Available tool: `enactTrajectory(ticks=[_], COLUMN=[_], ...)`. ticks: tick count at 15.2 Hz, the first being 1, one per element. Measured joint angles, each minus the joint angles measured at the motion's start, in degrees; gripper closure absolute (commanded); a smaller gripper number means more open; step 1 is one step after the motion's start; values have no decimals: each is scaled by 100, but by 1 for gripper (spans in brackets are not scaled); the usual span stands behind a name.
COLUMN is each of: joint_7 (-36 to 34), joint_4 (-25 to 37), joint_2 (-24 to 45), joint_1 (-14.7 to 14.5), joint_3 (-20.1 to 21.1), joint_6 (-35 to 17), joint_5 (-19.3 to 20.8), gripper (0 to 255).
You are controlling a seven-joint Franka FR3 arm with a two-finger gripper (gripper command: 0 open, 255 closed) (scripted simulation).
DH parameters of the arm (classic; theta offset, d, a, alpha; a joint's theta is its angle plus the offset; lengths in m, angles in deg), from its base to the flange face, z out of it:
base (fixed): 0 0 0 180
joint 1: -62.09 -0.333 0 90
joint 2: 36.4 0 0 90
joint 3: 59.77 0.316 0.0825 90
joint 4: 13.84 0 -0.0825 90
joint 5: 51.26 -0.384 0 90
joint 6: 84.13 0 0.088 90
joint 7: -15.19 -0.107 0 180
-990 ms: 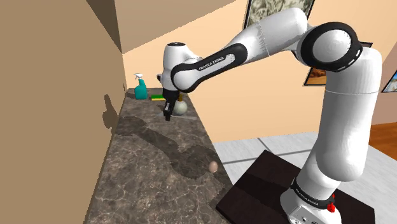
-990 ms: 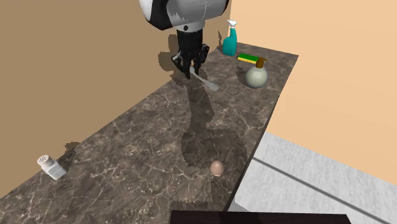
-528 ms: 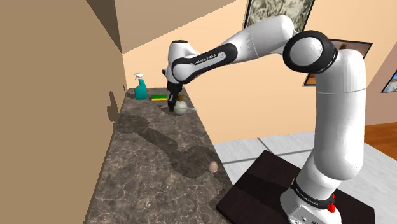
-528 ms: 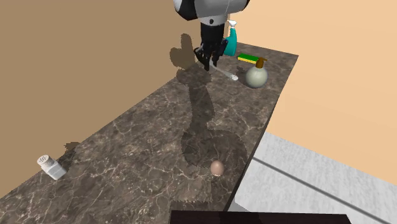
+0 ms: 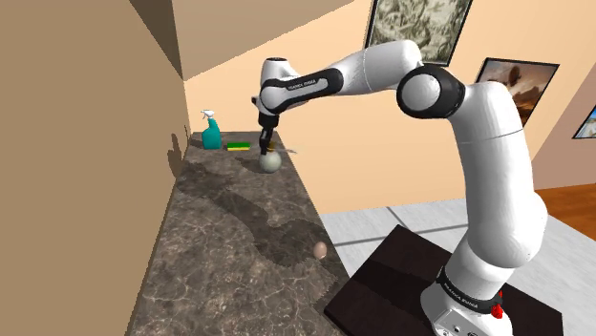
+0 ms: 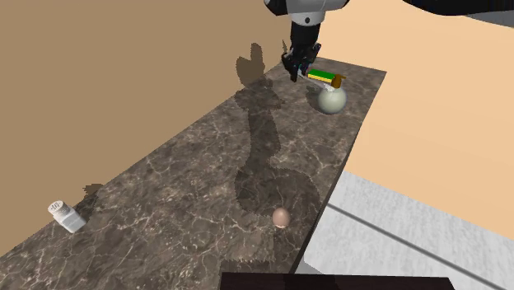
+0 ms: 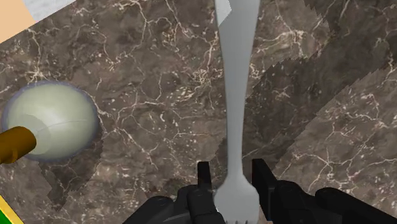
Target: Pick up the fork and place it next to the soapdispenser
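Note:
A long plain grey fork (image 7: 237,95) is clasped at one end between my black fingers, and its handle sticks out over the dark marble counter (image 7: 146,70). My gripper (image 7: 233,184) is shut on it. The soap dispenser (image 7: 54,124) is a round pale green bottle with a brown pump, standing close beside the fork. In the shoulder view the gripper (image 5: 265,143) hangs just above the dispenser (image 5: 270,161), with the fork (image 5: 287,150) poking toward that view's right. The second exterior view has the gripper (image 6: 296,66) holding the fork (image 6: 317,80) above the counter, next to the dispenser (image 6: 332,99).
A teal spray bottle (image 5: 210,131) and a yellow-green sponge (image 5: 237,146) sit at the counter's far end. An egg (image 6: 281,217) lies near the counter's open edge. A salt shaker (image 6: 66,216) stands close to the brown wall. The floor drops away past that edge.
The arm has carried the fork a short way over the far part of the counter, to right beside the soap dispenser. The fingers have stayed shut on the fork.

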Motion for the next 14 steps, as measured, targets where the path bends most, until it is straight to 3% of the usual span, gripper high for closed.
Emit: enactTrajectory(ticks=[5,6,14], joint_7=[516,574,603], joint_4=[1962,2117,1997], joint_2=[1180,1285,1553], joint_1=[155,186,219], joint_3=[-118,-130,-157], joint_6=[762,813,427], joint_5=[-7,-11,15], gripper=[255,255,255])
